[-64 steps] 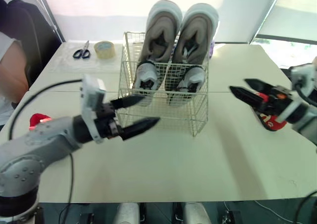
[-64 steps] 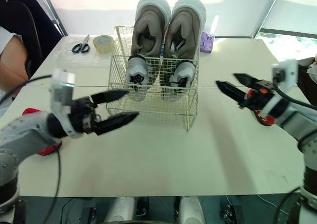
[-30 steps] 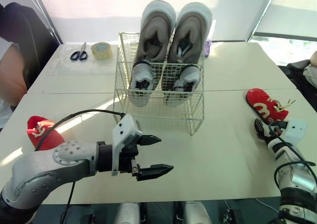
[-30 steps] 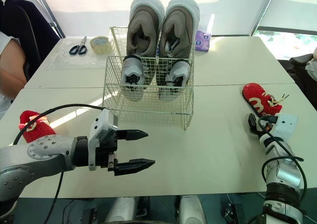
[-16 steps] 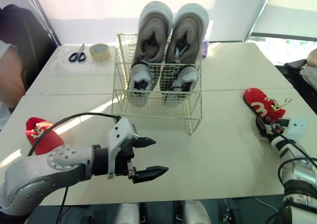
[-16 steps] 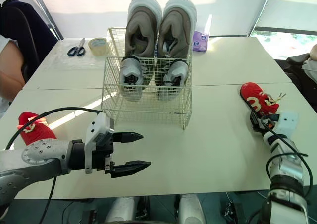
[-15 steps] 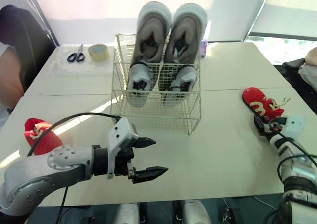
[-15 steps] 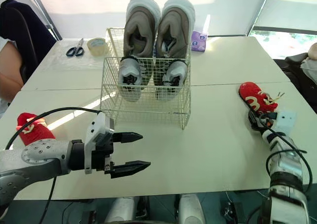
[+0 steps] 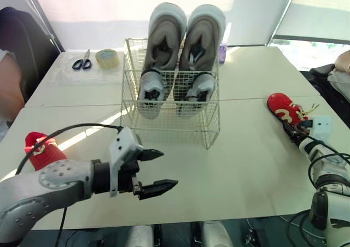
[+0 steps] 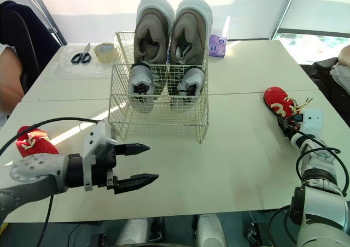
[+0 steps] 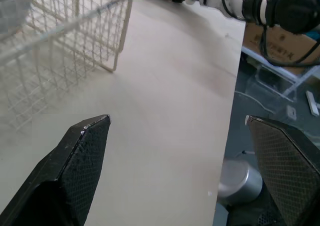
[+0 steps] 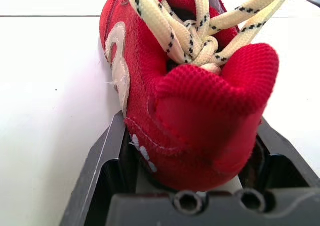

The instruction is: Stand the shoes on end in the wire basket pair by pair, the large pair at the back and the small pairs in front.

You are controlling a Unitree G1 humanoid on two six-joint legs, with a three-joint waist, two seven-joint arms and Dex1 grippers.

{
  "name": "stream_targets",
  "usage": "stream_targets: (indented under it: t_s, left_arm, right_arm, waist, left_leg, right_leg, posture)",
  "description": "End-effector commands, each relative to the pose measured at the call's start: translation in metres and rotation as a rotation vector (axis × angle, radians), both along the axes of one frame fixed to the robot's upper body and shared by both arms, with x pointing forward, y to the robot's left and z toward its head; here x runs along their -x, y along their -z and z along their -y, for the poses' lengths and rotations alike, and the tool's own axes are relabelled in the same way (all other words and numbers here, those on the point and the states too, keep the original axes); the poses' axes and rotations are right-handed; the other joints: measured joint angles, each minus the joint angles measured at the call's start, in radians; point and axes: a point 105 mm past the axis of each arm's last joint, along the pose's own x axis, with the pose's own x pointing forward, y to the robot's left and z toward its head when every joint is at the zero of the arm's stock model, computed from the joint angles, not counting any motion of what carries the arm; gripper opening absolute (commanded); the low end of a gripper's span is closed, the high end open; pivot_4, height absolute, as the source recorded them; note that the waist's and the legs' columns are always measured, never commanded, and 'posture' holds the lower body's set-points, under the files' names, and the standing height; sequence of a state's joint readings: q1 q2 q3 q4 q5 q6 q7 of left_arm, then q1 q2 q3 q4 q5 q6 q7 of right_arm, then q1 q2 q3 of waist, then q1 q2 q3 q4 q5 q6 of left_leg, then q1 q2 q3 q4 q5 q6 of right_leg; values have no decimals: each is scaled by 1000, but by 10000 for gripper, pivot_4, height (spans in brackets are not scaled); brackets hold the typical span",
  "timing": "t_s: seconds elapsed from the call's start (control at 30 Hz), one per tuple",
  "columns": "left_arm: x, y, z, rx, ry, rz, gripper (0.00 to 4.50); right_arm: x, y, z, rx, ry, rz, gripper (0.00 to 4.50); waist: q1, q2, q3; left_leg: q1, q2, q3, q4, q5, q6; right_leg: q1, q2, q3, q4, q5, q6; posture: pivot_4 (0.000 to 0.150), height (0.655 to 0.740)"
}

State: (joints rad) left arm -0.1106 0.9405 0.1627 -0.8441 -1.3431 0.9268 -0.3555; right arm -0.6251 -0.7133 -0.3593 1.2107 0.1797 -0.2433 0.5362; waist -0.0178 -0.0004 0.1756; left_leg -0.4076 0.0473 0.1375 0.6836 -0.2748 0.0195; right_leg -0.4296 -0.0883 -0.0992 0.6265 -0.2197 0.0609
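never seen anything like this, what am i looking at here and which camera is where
This is a humanoid robot with two arms, each ending in a black gripper, a kind of pincer. The two wide pictures come from cameras in its head, looking down over a white table. The other two come from a camera on each wrist, looking out along that gripper.

On the table stands a wire basket, with a large grey pair on end at the back and a small grey pair in front. The left red shoe lies by the left arm, and the right red shoe lies near the right edge. Scissors and tape lie at the far side.

The left gripper hangs open and empty. The right gripper grips the right red shoe's heel.
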Motion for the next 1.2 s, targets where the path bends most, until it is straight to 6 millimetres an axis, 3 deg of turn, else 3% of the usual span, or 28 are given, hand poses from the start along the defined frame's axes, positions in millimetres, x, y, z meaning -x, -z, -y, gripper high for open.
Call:
stream_targets:
  t_s: [0.03,0.13,0.2,0.23,0.3,0.37,0.53,0.57,0.7,0.9,1.17,1.2]
  left_arm:
    - [-33,-55,-22,146,-230,207,45000]
    - [-49,-97,-42,271,-283,219,45000]
    - [-47,-124,-50,427,-170,173,45000]
    - [-45,-134,-53,491,-122,149,45000]
    - [-60,-145,-63,519,-134,147,45000]
    - [-74,-151,-69,525,-143,129,45000]
    - [-78,-178,-59,614,19,98,45000]
    - [-79,-183,-56,624,41,105,45000]
    - [-80,-195,-46,670,108,116,45000]
    - [-79,-189,-30,645,148,113,45000]
    - [-85,-173,-13,596,172,102,45000]
    - [-85,-171,-12,606,177,93,42370]
  right_arm:
    - [-6,-41,7,4,21,167,21026]
    - [-9,-127,16,45,38,441,21026]
    - [-9,-197,0,108,-63,618,21026]
    - [-7,-219,-9,134,-107,667,21026]
    - [-5,-275,-60,220,-346,762,21026]
    - [6,-310,-112,253,-612,803,21026]
    - [34,-327,-193,334,-1050,750,21026]
    - [40,-324,-211,348,-1127,736,21026]
    - [46,-299,-250,452,-1247,690,21026]
    - [51,-285,-269,447,-1307,700,21026]
    - [56,-268,-278,545,-1350,695,21026]
    - [57,-268,-279,556,-1354,697,21026]
  waist:
    - [1,0,1]
    - [3,5,5]
    - [-1,12,10]
    - [-3,16,12]
    - [-5,17,13]
    - [-6,16,13]
    - [9,1,12]
    - [11,1,12]
    - [9,0,12]
    - [7,-2,14]
    - [5,-2,14]
    - [5,-2,14]
  left_leg:
    - [0,0,0,0,0,0]
    - [0,0,0,0,1,-1]
    - [0,-1,1,0,1,-1]
    - [-1,-1,3,0,1,-1]
    - [-1,-1,6,-3,1,-1]
    - [-1,0,6,-4,3,-4]
    - [-1,2,-1,-9,6,-10]
    - [-2,3,-2,-8,6,-10]
    - [-5,1,-1,-2,2,-4]
    - [-6,-1,-1,-1,2,-2]
    - [-6,0,-1,-1,2,-3]
    - [-6,0,-1,-1,2,-3]
  right_leg:
    - [0,0,0,0,0,0]
    - [0,0,0,1,0,0]
    - [-1,-1,1,2,1,2]
    - [-3,-1,2,2,2,3]
    - [-7,0,4,3,2,4]
    - [-8,4,4,4,1,4]
    - [-8,11,3,4,-1,-1]
    - [-7,9,3,4,-1,-1]
    - [-7,4,4,4,0,1]
    - [-7,3,4,4,0,2]
    - [-8,4,4,4,0,2]
    - [-8,4,4,4,0,2]
  posture:
    - [1500,7400]
    - [1500,7400]
    - [1500,7400]
    - [1500,7400]
    - [1500,7400]
    - [1500,7400]
    - [1500,7400]
    - [1500,7400]
    - [1500,7400]
    - [1500,7400]
    - [1500,7400]
    - [1500,7400]
